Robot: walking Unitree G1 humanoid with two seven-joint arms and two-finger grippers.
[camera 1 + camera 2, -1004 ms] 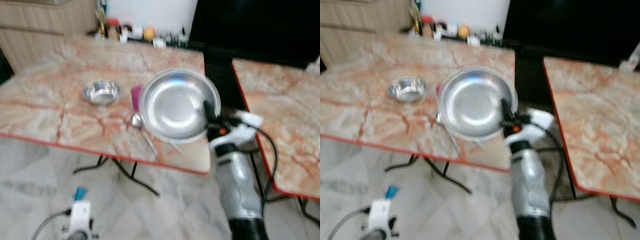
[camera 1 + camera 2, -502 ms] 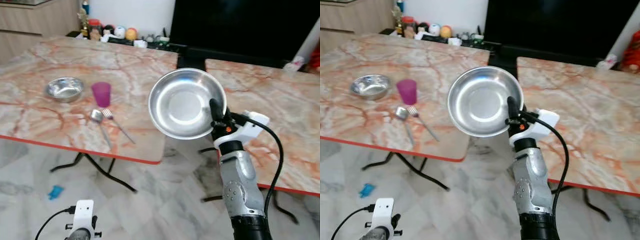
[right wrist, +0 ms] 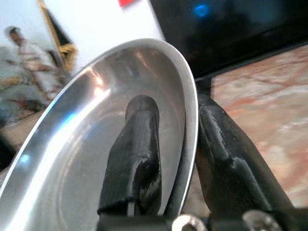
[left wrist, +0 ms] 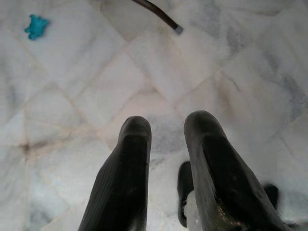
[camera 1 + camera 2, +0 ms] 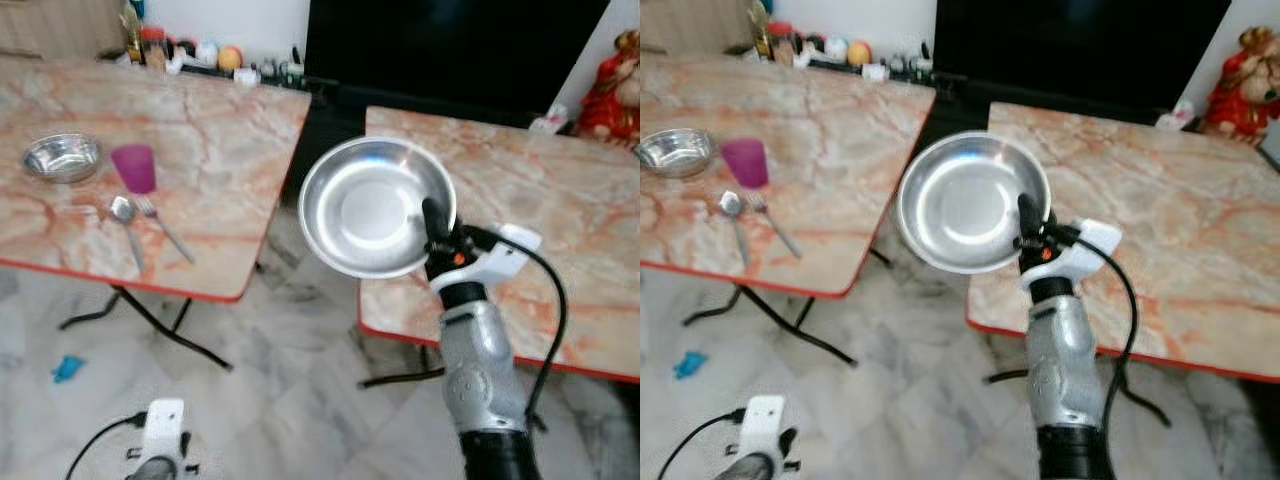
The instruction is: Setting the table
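The right gripper (image 5: 432, 222) has its fingers pinched on the rim of the steel plate (image 5: 372, 205), held tilted in the air. Since a second ago the view has swung rightward, from the left surface (image 5: 220, 150) with bowl (image 5: 61, 157), cup (image 5: 134, 168) and cutlery toward the bare right surface (image 5: 560, 200), likely the plate's destination. The left gripper (image 4: 166, 168) hangs over the floor, fingers slightly parted and empty.

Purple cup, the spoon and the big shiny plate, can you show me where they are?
purple cup (image 5: 134, 168), left eye view, middle of its side.
spoon (image 5: 123, 209), left eye view, its round bowl end.
big shiny plate (image 5: 375, 208), left eye view, flat centre of its inside.
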